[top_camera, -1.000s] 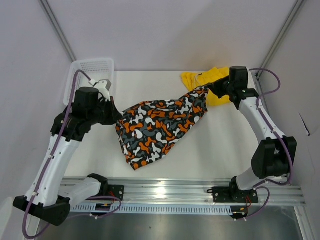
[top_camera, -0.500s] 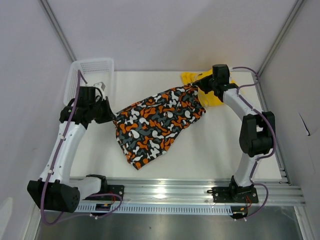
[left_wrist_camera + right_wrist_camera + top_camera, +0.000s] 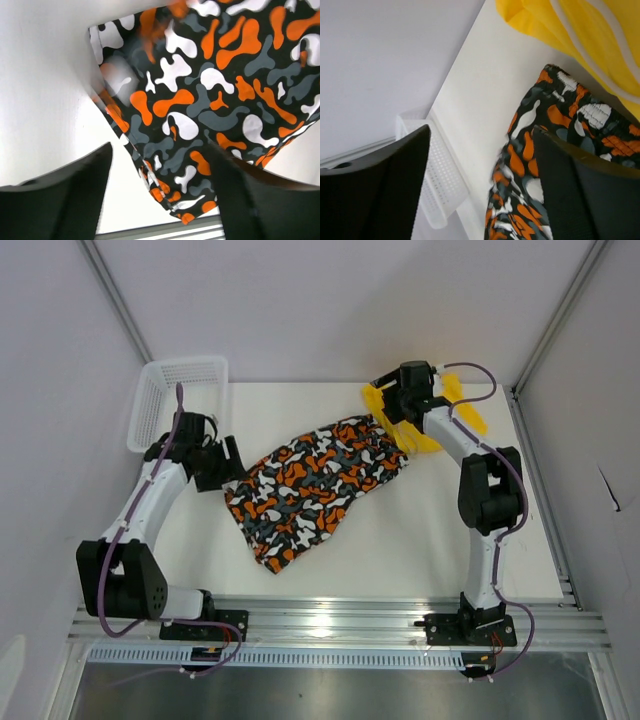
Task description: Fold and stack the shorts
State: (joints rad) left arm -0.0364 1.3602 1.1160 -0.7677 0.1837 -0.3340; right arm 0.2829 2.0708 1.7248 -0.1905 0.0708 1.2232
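Let go on both sides! Pinched tight a second back at either end of the patterned shorts [image 3: 315, 485], strung up between the arms; now dropped flat across the middle of the table [image 3: 450, 540], running from near-left to far-right, the far end touching the yellow shorts [image 3: 468, 418] heaped in the far right corner. Spread wide at the left gripper [image 3: 232, 462], just off the cloth's left edge, nothing pinched. Spread wide too at the right gripper [image 3: 387, 405], hovering by the far right end over the yellow, swung leftward since the earlier frame. Pulled in on the left as well, forearm tucked closer to the white mesh basket [image 3: 180, 375] in the far left corner. From above, hard to read the gap between the fingers; settled by the wrist views. Down the left wrist: left gripper [image 3: 161, 150] with dark fingers well apart, patterned shorts [image 3: 210, 95] lying on the white surface beneath, hemmed edge running between them, no grip on it. Down the right wrist: right gripper [image 3: 481, 132] equally wide, waistband end of the patterned shorts [image 3: 552, 107] below, right against the yellow shorts [image 3: 545, 25], with a pale drawstring [image 3: 577, 50] not made out from above, and the basket [image 3: 437, 175] off beyond.
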